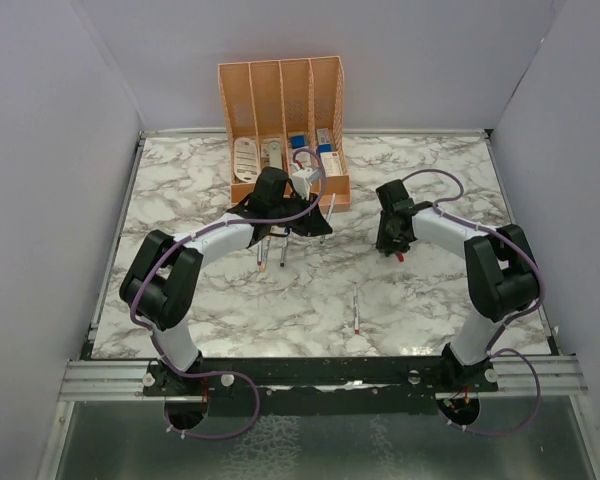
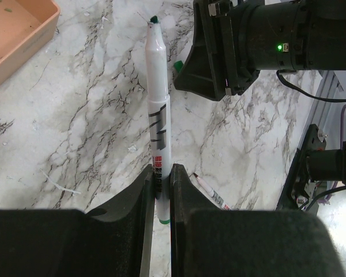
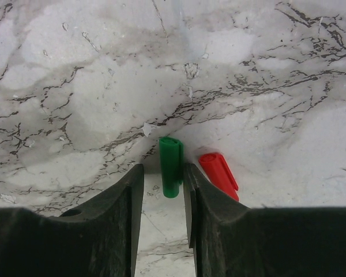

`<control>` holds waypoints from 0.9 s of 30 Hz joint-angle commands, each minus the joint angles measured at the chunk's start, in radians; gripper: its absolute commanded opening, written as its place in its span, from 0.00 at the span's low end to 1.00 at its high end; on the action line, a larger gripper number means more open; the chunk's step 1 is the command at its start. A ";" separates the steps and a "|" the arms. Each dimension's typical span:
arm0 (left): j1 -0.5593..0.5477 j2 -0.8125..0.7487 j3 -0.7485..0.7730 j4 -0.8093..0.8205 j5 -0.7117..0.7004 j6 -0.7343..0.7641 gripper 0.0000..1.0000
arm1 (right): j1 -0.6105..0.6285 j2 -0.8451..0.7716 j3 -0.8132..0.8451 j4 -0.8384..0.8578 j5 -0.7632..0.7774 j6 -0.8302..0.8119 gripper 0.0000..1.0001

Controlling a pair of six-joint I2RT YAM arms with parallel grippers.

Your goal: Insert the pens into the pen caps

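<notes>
My left gripper (image 2: 161,176) is shut on a white pen (image 2: 157,98) with a green tip, held by its rear end and pointing away over the table. In the top view this gripper (image 1: 318,224) is in front of the organiser. My right gripper (image 3: 163,184) is open and low on the table, its fingers on either side of the green cap (image 3: 171,164), which lies against the right finger. The red cap (image 3: 218,173) lies just right of that finger. In the top view the right gripper (image 1: 395,243) is right of centre. The other caps are hidden.
An orange organiser (image 1: 280,120) with white and blue stationery stands at the back. A red-tipped pen (image 1: 356,310) lies in the middle foreground and shows in the left wrist view (image 2: 210,193). Three more pens (image 1: 270,254) lie under the left arm.
</notes>
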 commanded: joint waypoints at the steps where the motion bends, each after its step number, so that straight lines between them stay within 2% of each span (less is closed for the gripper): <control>1: 0.002 0.008 0.033 -0.006 0.002 0.018 0.00 | -0.008 0.111 -0.048 -0.041 -0.027 0.013 0.32; 9: 0.003 0.006 0.027 -0.009 0.001 0.023 0.00 | -0.007 0.140 -0.039 -0.038 -0.034 0.012 0.24; 12: 0.004 0.006 0.026 -0.008 0.001 0.023 0.00 | -0.007 0.149 -0.037 -0.032 -0.042 0.012 0.10; 15: 0.005 0.005 0.025 -0.010 0.001 0.023 0.00 | -0.008 0.153 -0.039 -0.026 -0.050 0.009 0.01; 21: 0.006 0.008 0.027 -0.011 0.003 0.023 0.00 | -0.008 0.153 -0.040 -0.008 -0.072 -0.006 0.01; 27: 0.006 0.011 0.036 -0.010 -0.003 0.025 0.00 | -0.007 0.080 -0.031 0.050 -0.101 -0.026 0.01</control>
